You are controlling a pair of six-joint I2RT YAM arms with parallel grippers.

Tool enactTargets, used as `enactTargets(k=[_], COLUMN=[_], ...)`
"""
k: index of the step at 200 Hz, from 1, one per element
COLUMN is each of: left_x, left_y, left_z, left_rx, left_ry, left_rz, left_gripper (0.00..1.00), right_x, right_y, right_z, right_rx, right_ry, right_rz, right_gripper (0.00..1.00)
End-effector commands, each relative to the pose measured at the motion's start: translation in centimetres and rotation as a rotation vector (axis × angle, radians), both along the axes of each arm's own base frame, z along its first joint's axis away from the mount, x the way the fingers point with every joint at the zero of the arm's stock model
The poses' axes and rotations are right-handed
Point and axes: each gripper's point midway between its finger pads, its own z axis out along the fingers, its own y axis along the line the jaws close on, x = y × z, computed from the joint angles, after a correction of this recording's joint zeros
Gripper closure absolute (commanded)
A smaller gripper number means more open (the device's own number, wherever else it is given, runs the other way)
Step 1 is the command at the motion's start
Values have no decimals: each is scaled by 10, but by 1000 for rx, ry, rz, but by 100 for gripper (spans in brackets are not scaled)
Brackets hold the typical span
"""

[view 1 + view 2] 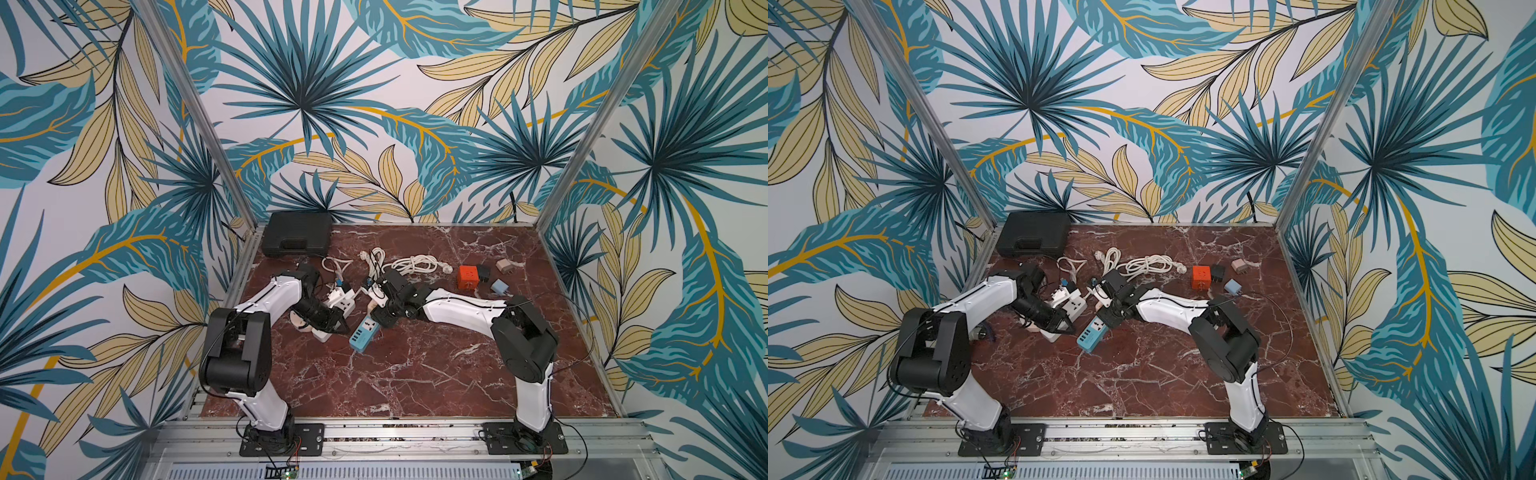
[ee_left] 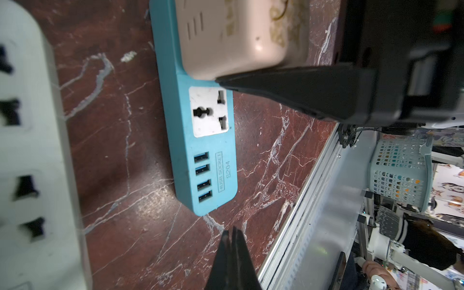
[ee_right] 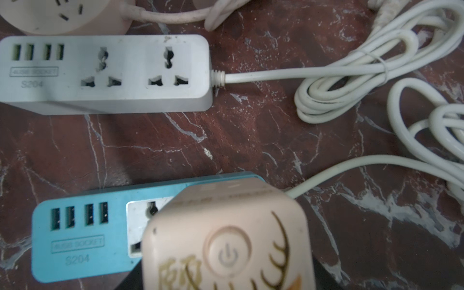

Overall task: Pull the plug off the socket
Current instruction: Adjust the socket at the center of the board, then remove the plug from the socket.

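We are over the marble table [image 1: 415, 374], and the action sits at its middle. The blue power strip [image 1: 365, 332] lies flat, its row of USB ports towards the robot. The pink plug [image 2: 238, 37], a chunky cube with a power button on top, sits on the strip's far socket. The near socket is bare. How deep the pins are we cannot tell.

The right gripper [image 1: 380, 309] is down over that plug with its jaws about half spread. One black finger [image 2: 301, 93] lies flat against the plug's side. In the right wrist view the plug [image 3: 226, 238] fills the space between dark fingers on both sides, so we call it a grip.

The left gripper [image 2: 229, 233] has its tips pinched together with nothing between them, and it points at the strip's USB end, just short of it. We see it in a top view [image 1: 1073, 330] low between the blue strip and the white power strip [image 3: 105, 72], which lies alongside. Whether the tips touch the table we cannot tell.

Behind, white cords [image 1: 415, 264] lie coiled. An orange cube [image 1: 469, 277] sits off to the right, and a black case [image 1: 297, 232] is in the far left corner.
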Motion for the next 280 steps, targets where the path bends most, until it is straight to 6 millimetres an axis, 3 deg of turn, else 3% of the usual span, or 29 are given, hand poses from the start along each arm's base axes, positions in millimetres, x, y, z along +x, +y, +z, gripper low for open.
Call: enactTargets(k=[1, 65, 68, 73, 125, 185, 244, 280], left_x=[11, 26, 27, 29, 29, 30, 31, 30], left_y=[-4, -11, -11, -11, -9, 7, 8, 8], left_z=[-2, -3, -4, -5, -40, -66, -65, -65], left_rx=[-9, -34, -30, -25, 67, 188, 172, 165], left_ry=[-6, -47, -49, -51, 16, 40, 44, 45], left_rz=[-13, 5, 7, 7, 4, 36, 44, 44], left_gripper=[100, 100, 100, 100, 100, 100, 100, 100], right_x=[11, 9, 1, 3, 1, 0, -1, -6], right_y=[-9, -6, 3, 8, 16, 15, 21, 33], right_z=[12, 6, 7, 10, 15, 19, 14, 28], right_rx=[23, 38, 39, 57, 67, -29, -25, 119], right_ry=[-53, -27, -27, -44, -68, -184, -143, -38], right_rz=[-89, -100, -75, -71, -53, -56, -45, -37], right_gripper=[96, 97, 97, 97, 97, 97, 97, 97])
